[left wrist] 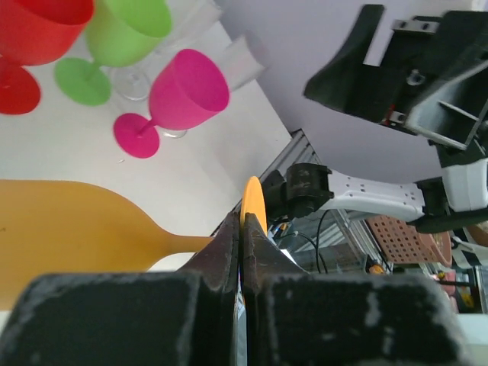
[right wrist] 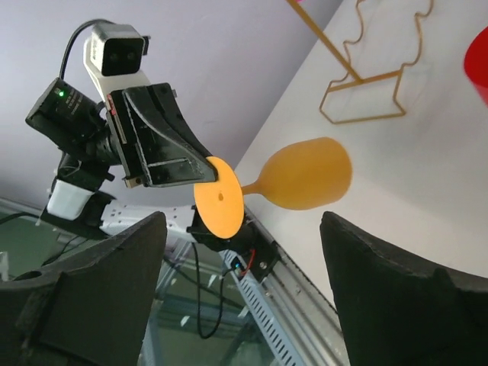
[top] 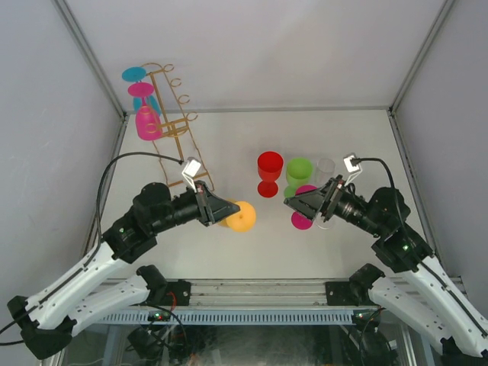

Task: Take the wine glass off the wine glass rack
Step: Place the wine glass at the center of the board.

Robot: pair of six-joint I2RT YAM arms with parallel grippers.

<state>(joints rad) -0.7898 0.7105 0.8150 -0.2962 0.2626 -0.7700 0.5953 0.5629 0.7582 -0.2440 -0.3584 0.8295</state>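
Standing at about 10 o'clock on the white bench (top: 229,145) in the top view, the gold wine glass rack (top: 177,122) carried a pink glass (top: 147,122) and a blue glass (top: 135,74) on its hooks. The orange wine glass (top: 242,216) was off the rack, just below the centre of the view at 6 o'clock, near the rack's base frame but apart from it. The left fingers (top: 223,207) were at its 9 o'clock side. At 1 to 2 o'clock from it stood a red glass (top: 269,164), a green glass (top: 299,171) and a clear glass (top: 326,169) in a row. A magenta glass (top: 303,221) sat just in front of them, under the right fingers (top: 301,203).

The left wrist view showed the left fingers pressed fully together, pinching the thin edge of the orange glass's round foot (left wrist: 253,202). The stem ran off toward 9 o'clock to the bowl, which lay sideways. The magenta, green, red and clear glasses stood toward 11 o'clock, and the right arm hung at 2 o'clock.

The right wrist view showed the right fingers spread wide with nothing between them. Beyond them, the orange glass was held level above the bench by its foot. Its bowl pointed toward 2 o'clock, where the rack's base frame stood.
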